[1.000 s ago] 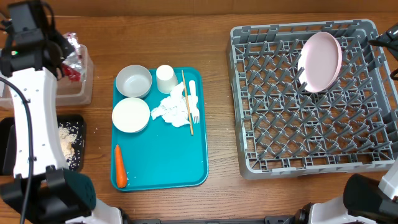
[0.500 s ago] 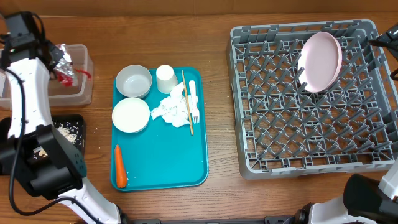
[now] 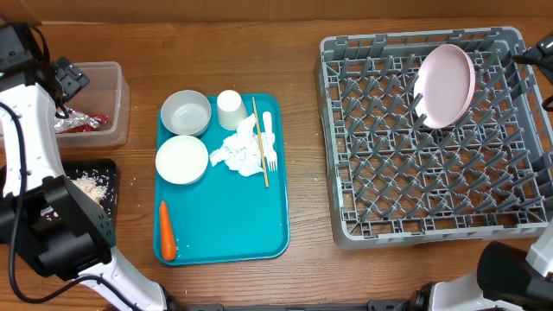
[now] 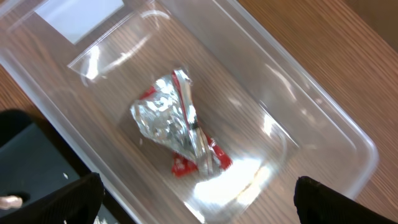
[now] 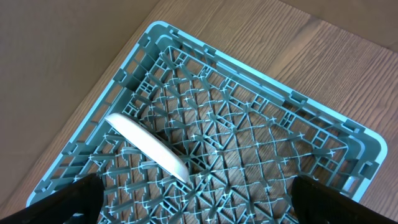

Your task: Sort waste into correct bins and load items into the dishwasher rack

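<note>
Foil wrapper [image 4: 177, 127]: now lying loose on the floor of the clear tub [image 4: 323, 106], near its middle and touching nothing else. Half a second ago it was held over this tub; it has since been released.

Left gripper [image 4: 198, 208]: directly above the tub, jaws wide apart and empty. The wrapper is clear of both.

Finding: one waste item is correctly binned. The black tray [image 3: 104, 173] beside the tub holds pale crumbs.

Outstanding on the teal tray [image 3: 259, 225]:
- Waste: crumpled napkin [image 3: 238, 154], wooden stick [image 3: 259, 142] lying across it, carrot [image 3: 167, 231] at the near left corner.
- Dishes: two bowls [image 3: 186, 112], cup [image 3: 229, 108], fork [image 3: 269, 142].

Dishwasher rack [image 3: 333, 130]: on the counter to the right, with the plate [image 3: 447, 84] standing on edge at the far side.

Right gripper [image 5: 199, 205]: above the rack, jaws apart, holding nothing.

Assessment: the left arm is free, and the napkin or stick is judged the likely next pick.
</note>
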Controlling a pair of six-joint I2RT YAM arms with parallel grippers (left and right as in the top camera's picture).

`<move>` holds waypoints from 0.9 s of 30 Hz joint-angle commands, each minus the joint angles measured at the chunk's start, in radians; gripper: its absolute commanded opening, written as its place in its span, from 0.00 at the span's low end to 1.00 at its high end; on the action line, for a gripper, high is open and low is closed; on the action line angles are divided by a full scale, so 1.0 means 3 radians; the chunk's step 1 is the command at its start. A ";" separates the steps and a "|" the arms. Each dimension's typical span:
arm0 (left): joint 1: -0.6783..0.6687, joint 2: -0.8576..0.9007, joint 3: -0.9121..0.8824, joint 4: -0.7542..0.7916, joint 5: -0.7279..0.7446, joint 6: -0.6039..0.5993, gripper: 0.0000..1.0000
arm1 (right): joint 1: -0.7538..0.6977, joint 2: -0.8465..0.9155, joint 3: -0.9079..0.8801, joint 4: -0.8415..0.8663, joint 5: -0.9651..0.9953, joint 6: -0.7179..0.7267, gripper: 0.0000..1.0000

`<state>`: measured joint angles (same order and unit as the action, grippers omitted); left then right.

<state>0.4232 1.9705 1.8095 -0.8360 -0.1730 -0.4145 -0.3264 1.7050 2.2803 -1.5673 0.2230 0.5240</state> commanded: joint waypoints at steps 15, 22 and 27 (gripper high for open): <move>-0.1417 -0.0440 0.0182 -0.1085 0.1850 0.0439 0.93 | -0.0001 0.0010 -0.0006 0.0005 -0.0001 0.0027 1.00; -0.2330 -0.0125 0.0122 -0.1371 0.0843 0.0161 0.96 | -0.0001 0.0010 -0.0006 0.0005 -0.0001 0.0027 1.00; -0.2574 0.0181 0.0122 -0.1390 0.0552 0.0081 0.95 | -0.0001 0.0010 -0.0006 0.0005 -0.0001 0.0027 1.00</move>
<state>-0.3473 1.9812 1.8545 -1.2495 0.0986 -0.3641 -0.3267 1.7050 2.2803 -1.5681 0.2230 0.5243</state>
